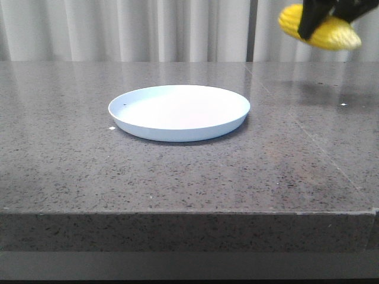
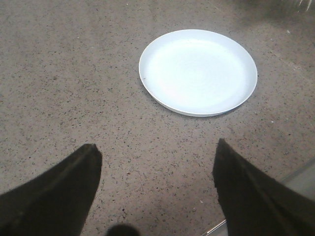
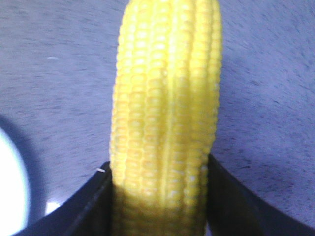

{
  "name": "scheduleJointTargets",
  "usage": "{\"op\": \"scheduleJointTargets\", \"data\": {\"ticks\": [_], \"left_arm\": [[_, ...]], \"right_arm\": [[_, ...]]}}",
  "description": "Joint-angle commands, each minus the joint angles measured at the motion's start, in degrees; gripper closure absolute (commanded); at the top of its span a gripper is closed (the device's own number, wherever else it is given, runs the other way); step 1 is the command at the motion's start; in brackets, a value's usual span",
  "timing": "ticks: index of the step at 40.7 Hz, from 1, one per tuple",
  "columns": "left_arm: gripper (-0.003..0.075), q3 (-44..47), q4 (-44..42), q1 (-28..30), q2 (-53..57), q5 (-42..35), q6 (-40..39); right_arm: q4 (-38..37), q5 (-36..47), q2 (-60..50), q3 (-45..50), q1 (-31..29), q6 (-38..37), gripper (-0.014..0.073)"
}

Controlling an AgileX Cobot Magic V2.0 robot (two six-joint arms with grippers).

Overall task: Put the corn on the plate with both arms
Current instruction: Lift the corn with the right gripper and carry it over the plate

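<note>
Probably a lab or test booth: bare speckled stone table [image 1: 177, 177], plain pale curtain [image 1: 148, 29] behind.

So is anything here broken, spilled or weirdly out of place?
Nothing stands out. The plate sits flat, empty and intact on the table. The corn is in the air, held whole in the right gripper; the left gripper is open.
</note>
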State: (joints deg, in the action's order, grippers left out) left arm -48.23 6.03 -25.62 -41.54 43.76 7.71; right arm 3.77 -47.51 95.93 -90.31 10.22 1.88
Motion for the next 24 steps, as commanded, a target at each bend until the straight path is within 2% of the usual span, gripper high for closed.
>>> {"op": "scheduleJointTargets", "data": {"ticks": [1,11,18,24], "left_arm": [[0.024,-1.47,0.47,-0.4,0.23,-4.38,-0.39],[0.024,-1.47,0.47,-0.4,0.23,-4.38,-0.39],[0.024,-1.47,0.47,-0.4,0.23,-4.38,-0.39],[0.024,-1.47,0.47,-0.4,0.23,-4.38,-0.39]], "right_arm": [[-0.14,0.25,-5.36,-2.48,2.98,0.17,0.0351],[-0.03,-10.15,-5.73,-8.88,13.83,0.17,0.0351],[-0.03,-9.78,-5.33,-9.62,21.4,0.11,0.0351],[-0.03,-8.64,-3.21,-9.62,24.99,-1.33,0.0351]]}}
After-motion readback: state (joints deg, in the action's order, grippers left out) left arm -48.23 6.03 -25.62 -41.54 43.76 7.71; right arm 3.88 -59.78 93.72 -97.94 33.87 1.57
